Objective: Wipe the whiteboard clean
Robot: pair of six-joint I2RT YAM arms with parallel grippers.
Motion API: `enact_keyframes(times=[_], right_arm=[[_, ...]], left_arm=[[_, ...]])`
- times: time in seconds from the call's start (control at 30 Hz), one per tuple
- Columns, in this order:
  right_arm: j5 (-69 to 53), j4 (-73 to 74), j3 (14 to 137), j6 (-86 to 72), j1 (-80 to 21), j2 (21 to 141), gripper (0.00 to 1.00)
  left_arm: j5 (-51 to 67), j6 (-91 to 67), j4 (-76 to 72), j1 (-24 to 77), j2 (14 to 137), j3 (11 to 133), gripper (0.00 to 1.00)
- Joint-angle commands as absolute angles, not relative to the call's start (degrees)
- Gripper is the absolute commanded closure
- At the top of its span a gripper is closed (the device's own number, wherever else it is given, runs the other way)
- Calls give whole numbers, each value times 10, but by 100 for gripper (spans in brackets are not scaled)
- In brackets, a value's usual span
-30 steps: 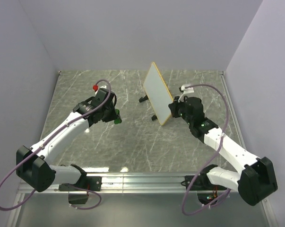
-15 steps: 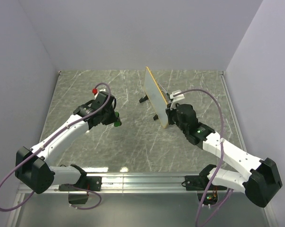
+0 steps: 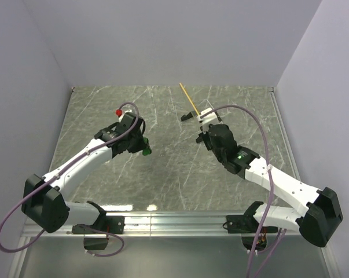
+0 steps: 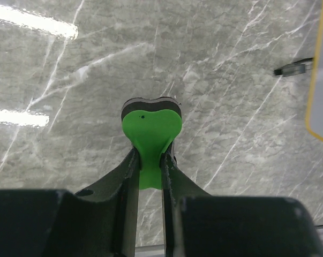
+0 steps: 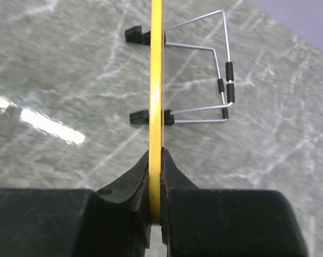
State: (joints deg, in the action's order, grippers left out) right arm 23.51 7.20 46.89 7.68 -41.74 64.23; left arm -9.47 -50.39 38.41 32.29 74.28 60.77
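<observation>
Item 1. Left fingers (image 4: 126, 179): set narrow and closed on a green eraser (image 4: 151, 128). The eraser has a heart-shaped outline with a dark layer showing along its far rim. It sticks out past the fingertips, above the grey marbled bench (image 4: 70, 96).

Item 2. Right fingers (image 5: 133, 184): pressed together on the near edge of the whiteboard (image 5: 157, 64), one finger against each face.

Item 3. Whiteboard: stands on edge in the right fingers' grip. The right wrist view shows only its yellow rim, a thin line running straight ahead of those fingers. The top view also shows it as a thin yellow line, reaching beyond the right fingers toward the far wall. In the left wrist view, a strip of the white face with its yellow border lies off to the right of the left fingers, well apart from the eraser.

Item 4. Black feet (image 5: 150, 116): two, one just ahead of the right fingers and one farther out. A bent wire stand (image 5: 223, 80) branches from them to the right of the board. Whether the feet touch the bench cannot be told.
</observation>
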Motion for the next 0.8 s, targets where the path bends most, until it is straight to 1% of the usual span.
enact_keyframes(times=[0.0,0.1,0.23,0.33,0.53,0.77], right_arm=[[257,98,538,110,-403,636,100],[167,122,576,61,-382,626,100],[76,132,601,-16,-354,614,100],[40,122,599,-44,-326,608,100],[27,107,602,-55,-272,618,100],[23,105,637,-50,-248,649,100]], left_arm=[[-85,-508,354,326,765,624,100],[-84,-503,352,327,792,645,100],[-80,-496,351,327,823,671,100],[-76,-493,347,328,835,684,100],[-70,-478,351,328,854,698,100],[-71,-461,364,328,862,715,100]])
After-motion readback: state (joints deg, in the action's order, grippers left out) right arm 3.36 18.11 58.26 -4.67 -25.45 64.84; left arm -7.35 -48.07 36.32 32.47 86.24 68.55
